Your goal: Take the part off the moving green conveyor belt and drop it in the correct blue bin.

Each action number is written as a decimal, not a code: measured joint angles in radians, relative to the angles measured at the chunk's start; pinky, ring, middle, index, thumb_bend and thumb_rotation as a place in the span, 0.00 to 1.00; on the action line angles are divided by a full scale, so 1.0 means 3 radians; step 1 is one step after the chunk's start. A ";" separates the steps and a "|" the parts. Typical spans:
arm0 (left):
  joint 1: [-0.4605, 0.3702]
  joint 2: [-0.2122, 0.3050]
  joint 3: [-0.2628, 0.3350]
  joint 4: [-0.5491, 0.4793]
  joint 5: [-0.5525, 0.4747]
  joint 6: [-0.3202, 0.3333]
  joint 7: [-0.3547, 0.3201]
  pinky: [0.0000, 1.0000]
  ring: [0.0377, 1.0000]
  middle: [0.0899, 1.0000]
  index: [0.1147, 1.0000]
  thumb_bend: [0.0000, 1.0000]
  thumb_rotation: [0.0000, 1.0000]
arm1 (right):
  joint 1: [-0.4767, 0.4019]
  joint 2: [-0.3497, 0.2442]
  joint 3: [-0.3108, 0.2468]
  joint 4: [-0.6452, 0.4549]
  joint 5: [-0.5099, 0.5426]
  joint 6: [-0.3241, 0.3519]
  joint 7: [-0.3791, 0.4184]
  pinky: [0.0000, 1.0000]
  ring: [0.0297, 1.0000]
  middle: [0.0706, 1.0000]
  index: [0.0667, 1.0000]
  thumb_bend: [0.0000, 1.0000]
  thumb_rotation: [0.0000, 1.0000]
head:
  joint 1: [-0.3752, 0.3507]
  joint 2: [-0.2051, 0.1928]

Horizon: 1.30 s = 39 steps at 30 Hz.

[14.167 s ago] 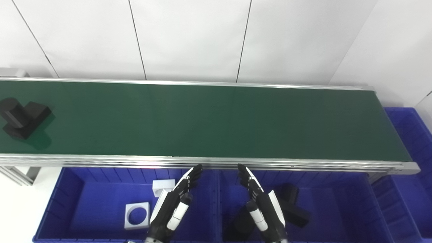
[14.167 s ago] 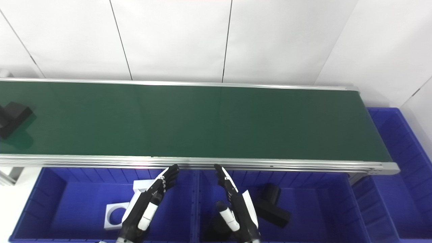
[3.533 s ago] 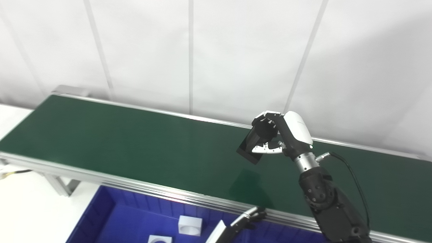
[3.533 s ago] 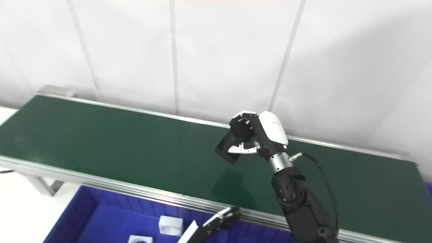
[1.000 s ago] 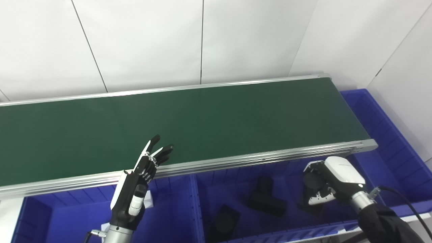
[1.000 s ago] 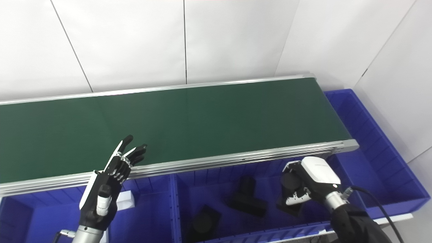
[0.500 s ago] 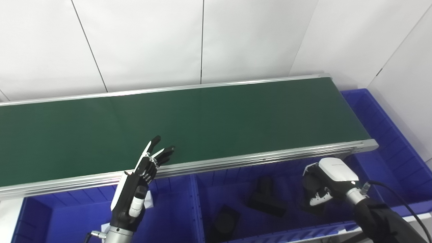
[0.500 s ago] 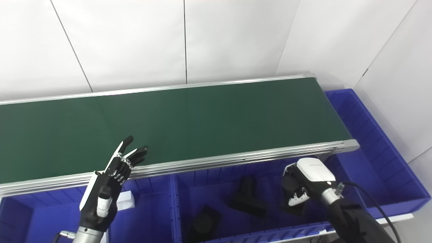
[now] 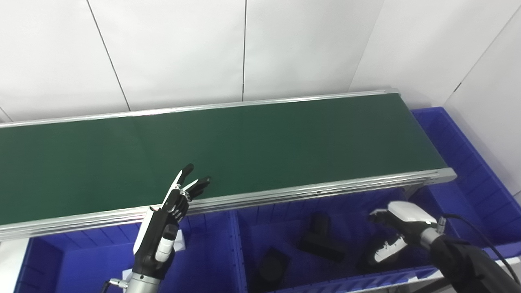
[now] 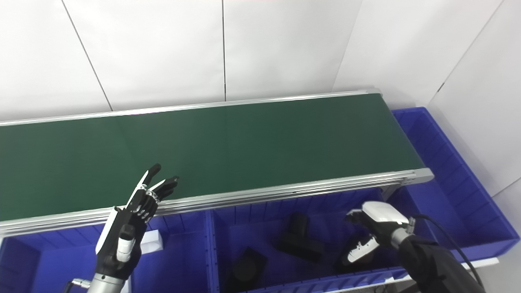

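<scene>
Part: the black part [image 9: 368,256] lies low inside the right-hand blue bin [image 9: 325,280], near its front right corner, just under the right hand; it appears to rest on the bin floor.
Right hand: the right hand [image 9: 392,232] hangs over that corner with its fingers spread and nothing between them, so it reads as released; the part sits where an opened hand would let it fall.
Why this bin: two other black parts [image 9: 321,240] lie in the same bin, so dark pieces seem to belong here; this is a judgement from how things lie.
Left hand: the left hand [image 9: 167,228] is raised at the conveyor's front rail, fingers apart and holding nothing, seemingly waiting.
Left bin: the left blue bin [image 9: 44,260] holds two white parts [image 10: 152,240], partly covered by the left hand.
Conveyor belt: the green conveyor belt [image 9: 260,142] carries nothing in view.
Far bin: a third blue bin [image 9: 468,162] stands at the belt's right end.
Hard to see: the dropped part is dark on shadowed blue, so its shape and exact contact with the floor cannot be told; the left bin's front edge is cut off by the frame.
</scene>
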 measured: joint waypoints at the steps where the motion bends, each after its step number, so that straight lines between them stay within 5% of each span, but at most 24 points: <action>1: 0.0000 0.0000 0.0000 0.0000 0.0000 0.0000 0.0000 0.90 0.86 0.81 0.95 0.77 0.97 | 0.0004 -0.0005 0.0004 -0.0026 0.0025 0.0007 0.0033 0.76 0.88 0.91 0.87 1.00 0.66 | 0.0000 0.0000; 14: -0.0004 -0.0017 0.0002 0.0006 -0.0032 -0.0001 -0.0001 0.91 0.86 0.81 0.95 0.77 0.95 | 0.0137 -0.0127 -0.0027 -0.0436 0.0187 -0.0062 0.0000 0.55 0.60 0.65 0.70 1.00 0.61 | 0.0097 0.0000; 24: -0.0007 -0.0034 0.0017 0.0069 -0.0056 -0.0002 -0.0008 0.90 0.86 0.81 0.95 0.78 0.95 | 0.0373 -0.0063 -0.0118 -0.1470 0.0255 -0.0060 -0.0051 0.53 0.61 0.65 0.68 1.00 0.71 | 0.0317 -0.0015; 28: -0.0005 -0.0039 0.0024 0.0120 -0.0023 -0.0002 -0.0006 0.89 0.85 0.80 0.94 0.78 0.95 | 0.0369 0.0058 -0.0125 -0.1798 0.0316 -0.0058 -0.0020 0.50 0.58 0.65 0.69 0.99 0.70 | 0.0363 0.0005; 33: -0.0004 -0.0070 0.0036 0.0120 0.0040 -0.0003 0.0001 0.89 0.85 0.81 0.94 0.75 0.96 | 0.0367 0.0211 -0.0134 -0.2061 0.0458 -0.0054 0.0023 0.44 0.54 0.65 0.80 1.00 0.82 | 0.0588 0.0031; 39: -0.0004 -0.0085 0.0042 0.0131 0.0048 -0.0010 0.0000 0.90 0.86 0.82 0.94 0.77 0.94 | 0.0350 0.0679 -0.0145 -0.2122 0.0745 -0.0057 -0.0125 0.48 0.60 0.69 0.80 1.00 0.80 | 0.0853 0.0010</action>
